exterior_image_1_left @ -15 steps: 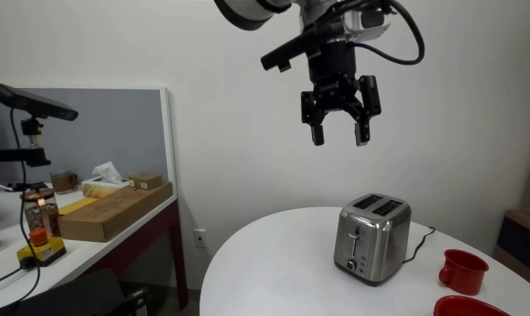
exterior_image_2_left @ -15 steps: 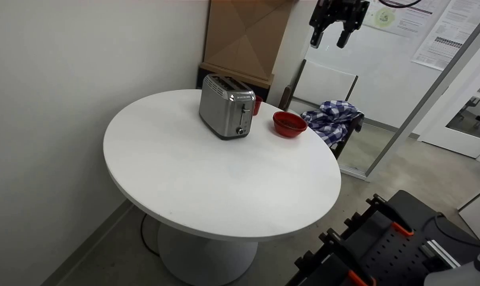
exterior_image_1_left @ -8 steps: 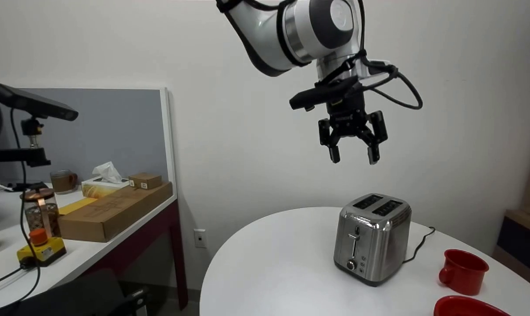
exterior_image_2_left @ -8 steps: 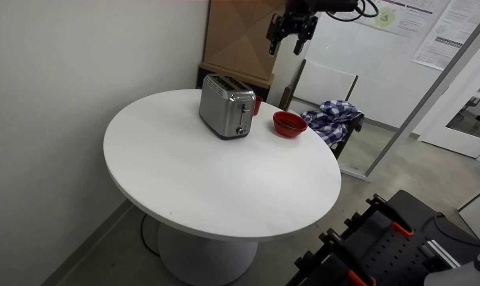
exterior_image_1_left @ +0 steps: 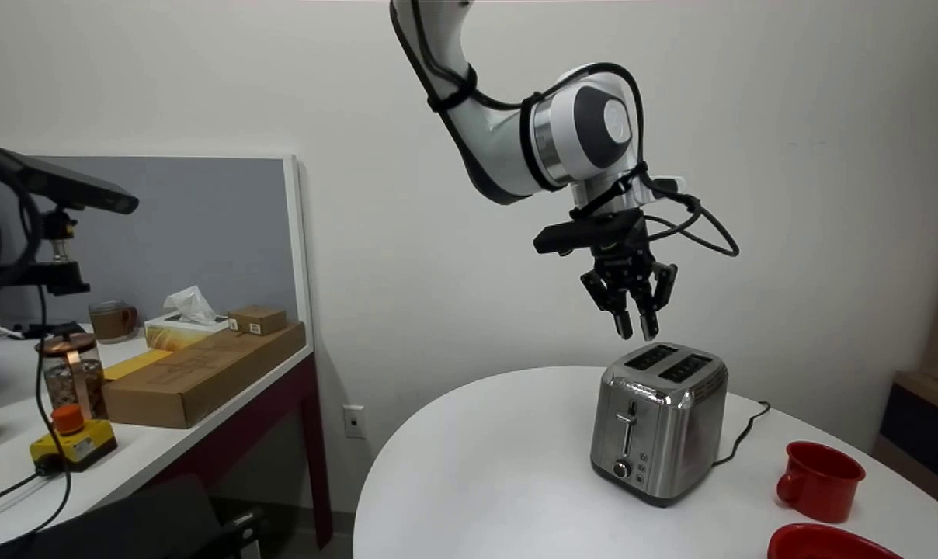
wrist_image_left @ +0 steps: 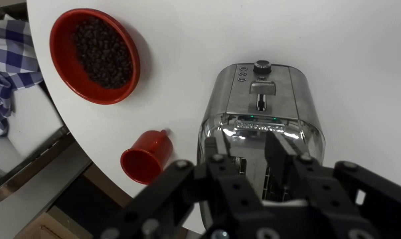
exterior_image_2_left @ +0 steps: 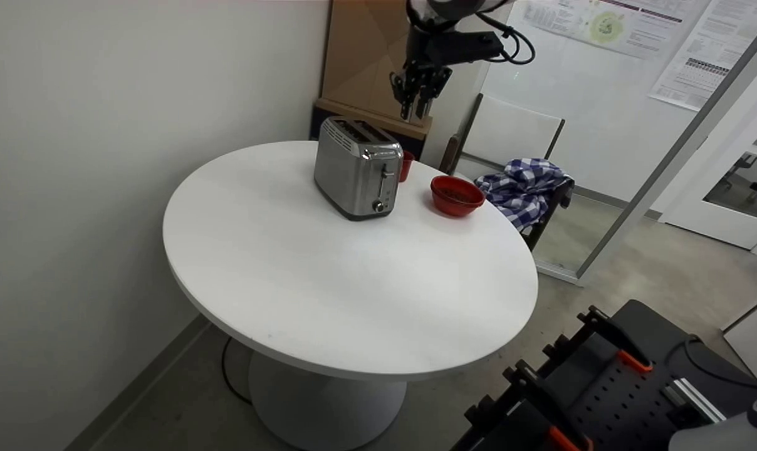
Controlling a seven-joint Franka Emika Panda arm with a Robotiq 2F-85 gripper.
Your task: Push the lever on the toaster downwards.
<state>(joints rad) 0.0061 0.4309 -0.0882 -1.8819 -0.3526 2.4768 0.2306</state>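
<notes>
1. Arm (exterior_image_1_left: 562,147) lower than half a second ago and nearer the toaster (exterior_image_1_left: 655,423) in both exterior views; jaws closer together than they were.
2. Jaws point down, a narrow gap between them, nothing held. Tips clear of the toaster.
3. Wrist view: jaws show over the toaster's slotted top, partly hiding it; lever (wrist_image_left: 263,88) lies beyond the tips, untouched.
4. Toaster stands upright on the round white surface (exterior_image_2_left: 328,300), same spot as before. Lever sits near the upper end of its track, knob (exterior_image_1_left: 621,468) below.
5. Cord (exterior_image_1_left: 741,439) curves along the surface beside the toaster.
6. Mug (exterior_image_1_left: 826,485): red, upright, near the toaster, unmoved.
7. Bowl (exterior_image_2_left: 457,205): red, near the mug, also unmoved. Wrist view shows small dark bits (wrist_image_left: 102,49) in it.
8. Cloth (exterior_image_2_left: 529,188): blue and white checks, bunched on a chair (exterior_image_2_left: 510,134) past the surface's edge.
</notes>
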